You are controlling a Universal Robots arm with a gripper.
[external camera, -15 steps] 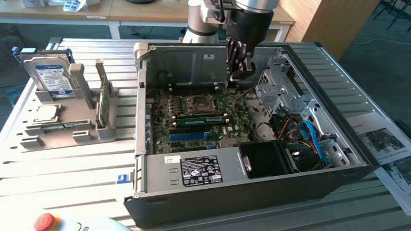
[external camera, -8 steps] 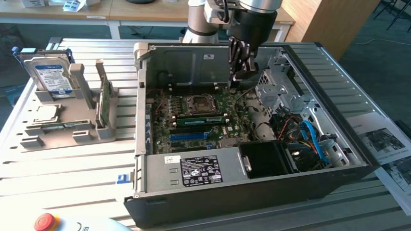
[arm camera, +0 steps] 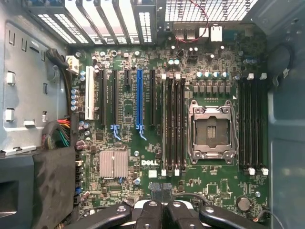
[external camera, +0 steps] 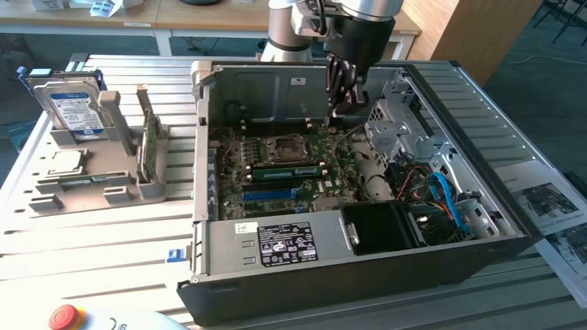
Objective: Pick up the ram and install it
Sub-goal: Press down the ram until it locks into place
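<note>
Fingers (arm camera: 164, 210) pressed together, apparently empty, gripper (external camera: 347, 103) hanging over far side of open computer case (external camera: 367, 268); ram (external camera: 286, 172) seated on motherboard (arm camera: 143, 143)

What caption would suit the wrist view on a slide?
Gripper poised over Dell motherboard, its CPU socket empty, inside an open computer case.

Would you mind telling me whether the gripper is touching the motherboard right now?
Apart. In the wrist view the gripper hangs over the motherboard with the board seen well below its fingertips.
</note>
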